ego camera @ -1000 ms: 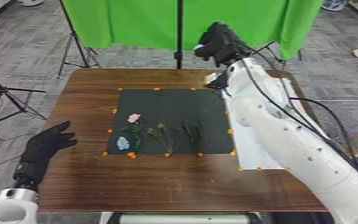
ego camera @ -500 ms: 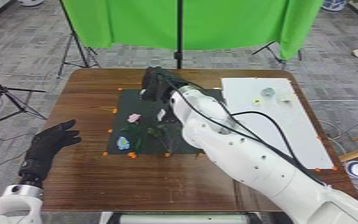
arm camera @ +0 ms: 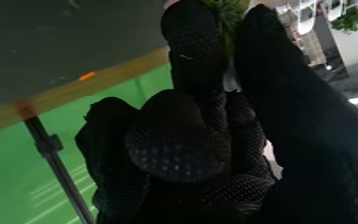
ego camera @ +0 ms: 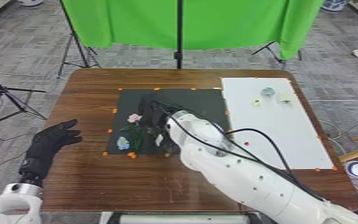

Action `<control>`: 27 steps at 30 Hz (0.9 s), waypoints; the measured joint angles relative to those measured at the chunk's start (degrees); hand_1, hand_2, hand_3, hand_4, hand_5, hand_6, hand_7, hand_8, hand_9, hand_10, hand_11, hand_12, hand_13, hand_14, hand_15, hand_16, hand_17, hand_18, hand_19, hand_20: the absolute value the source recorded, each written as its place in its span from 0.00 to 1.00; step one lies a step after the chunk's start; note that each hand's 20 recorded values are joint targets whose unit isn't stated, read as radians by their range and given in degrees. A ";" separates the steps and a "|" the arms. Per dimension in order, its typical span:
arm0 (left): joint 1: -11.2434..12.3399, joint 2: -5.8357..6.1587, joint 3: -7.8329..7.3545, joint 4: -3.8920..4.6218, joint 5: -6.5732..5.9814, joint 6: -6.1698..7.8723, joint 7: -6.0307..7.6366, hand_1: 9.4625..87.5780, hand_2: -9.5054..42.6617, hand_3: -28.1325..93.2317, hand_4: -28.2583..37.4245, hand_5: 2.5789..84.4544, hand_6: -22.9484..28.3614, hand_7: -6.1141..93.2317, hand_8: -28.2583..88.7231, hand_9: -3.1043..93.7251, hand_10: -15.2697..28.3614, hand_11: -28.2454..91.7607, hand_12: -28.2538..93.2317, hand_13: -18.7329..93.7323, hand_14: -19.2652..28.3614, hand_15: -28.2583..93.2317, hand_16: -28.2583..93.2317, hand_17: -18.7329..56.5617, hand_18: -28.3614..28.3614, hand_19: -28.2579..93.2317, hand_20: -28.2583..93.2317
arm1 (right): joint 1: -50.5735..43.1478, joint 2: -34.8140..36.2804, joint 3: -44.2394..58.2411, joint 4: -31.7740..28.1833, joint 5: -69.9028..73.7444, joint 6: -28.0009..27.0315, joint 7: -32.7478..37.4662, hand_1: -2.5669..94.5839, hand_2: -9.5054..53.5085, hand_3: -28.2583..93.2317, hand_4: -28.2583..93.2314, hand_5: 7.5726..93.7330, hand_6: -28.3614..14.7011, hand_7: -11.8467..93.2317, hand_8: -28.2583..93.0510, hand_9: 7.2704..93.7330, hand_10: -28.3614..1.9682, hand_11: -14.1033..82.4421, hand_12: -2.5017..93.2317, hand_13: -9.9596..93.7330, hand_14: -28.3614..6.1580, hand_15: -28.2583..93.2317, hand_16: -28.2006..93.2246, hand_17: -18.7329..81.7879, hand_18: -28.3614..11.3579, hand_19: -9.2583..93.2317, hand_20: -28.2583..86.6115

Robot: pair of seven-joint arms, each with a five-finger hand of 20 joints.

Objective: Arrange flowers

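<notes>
Over the left-middle part of the black mat is my right hand, beside the pink flower. A blue flower and green stems lie at the mat's near left. In the right wrist view, my right hand has curled fingers, with a pale piece between finger and thumb; what it is I cannot tell. Yellow-green sprigs show by the fingertips; contact is unclear. My left hand hovers off the mat's left side, fingers relaxed and holding nothing.
On the white sheet at the right lie a pale blue-green flower, a whitish one, a small yellow one and a red piece. Orange markers edge the mat. My right forearm crosses the sheet's near left part.
My right hand has swung from beyond the table's far right edge leftward over the mat, then nearer to the stems. The white sheet is uncovered again. My left hand has barely moved.
</notes>
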 measured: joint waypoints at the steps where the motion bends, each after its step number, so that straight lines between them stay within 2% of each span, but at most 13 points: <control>1: 0.00 0.01 0.00 0.00 0.00 -0.01 0.00 0.21 0.34 0.74 0.00 0.52 0.55 0.20 0.19 0.53 0.69 0.42 0.35 0.55 0.84 0.46 0.21 0.39 0.75 0.40 0.41 | -0.10 0.07 -0.11 0.00 -0.27 -0.07 -0.05 0.64 0.00 0.70 0.11 0.81 0.66 0.36 0.31 0.94 0.67 0.26 0.50 0.96 0.80 0.74 0.53 0.81 0.37 1.00 0.76; 15: -0.01 0.08 -0.03 0.01 0.02 -0.14 -0.02 0.21 0.34 0.74 0.00 0.52 0.56 0.19 0.19 0.53 0.70 0.42 0.35 0.54 0.84 0.46 0.21 0.39 0.75 0.40 0.41 | 0.81 1.90 -1.38 0.00 -4.94 2.39 -1.74 0.63 0.00 0.71 0.10 0.79 0.69 0.39 0.30 0.89 0.66 0.25 0.50 0.95 0.81 0.75 0.53 0.80 0.38 1.00 0.76; 27: 0.01 0.05 -0.10 0.00 0.02 -0.14 -0.01 0.21 0.35 0.73 0.00 0.51 0.55 0.19 0.19 0.53 0.69 0.42 0.34 0.55 0.83 0.45 0.21 0.39 0.75 0.40 0.41 | 1.79 3.57 -2.80 -0.64 -10.78 0.90 -6.13 0.62 0.00 0.72 0.09 0.78 0.71 0.40 0.29 0.84 0.64 0.21 0.45 0.93 0.80 0.75 0.53 0.78 0.39 1.00 0.75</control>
